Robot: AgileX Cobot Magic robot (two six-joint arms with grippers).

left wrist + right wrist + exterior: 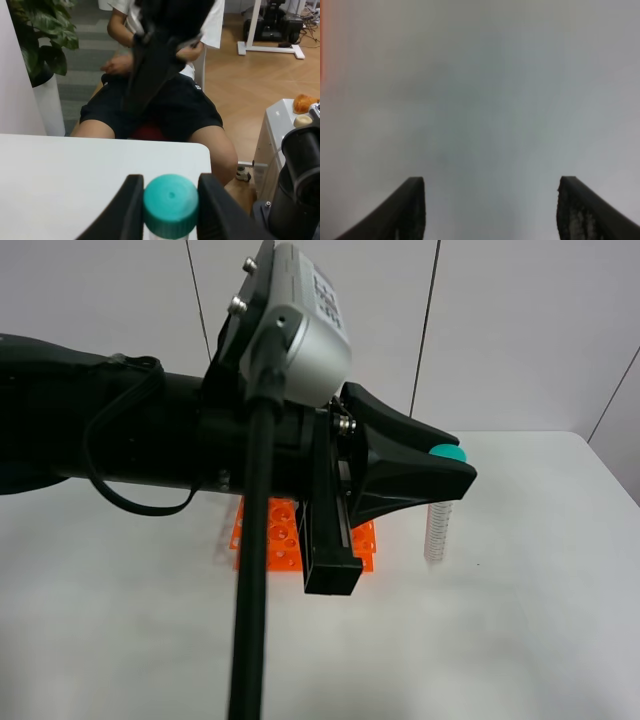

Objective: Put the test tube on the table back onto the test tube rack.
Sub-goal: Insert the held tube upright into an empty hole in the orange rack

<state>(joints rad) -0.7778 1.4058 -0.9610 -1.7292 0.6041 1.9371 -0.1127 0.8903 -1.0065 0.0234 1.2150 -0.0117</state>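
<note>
Closest to the lens, the left arm (120,430) is stretched across the table (520,620). The test tube (438,530) is pinched at its teal cap (171,202) by the left gripper (455,472) and held upright between the orange test tube rack (285,535) and the desk's right edge. The right gripper (490,210) is seen with fingers spread wide over a blurred white surface.

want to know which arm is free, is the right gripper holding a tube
No, the right gripper is open, with nothing between its jaws.
</note>
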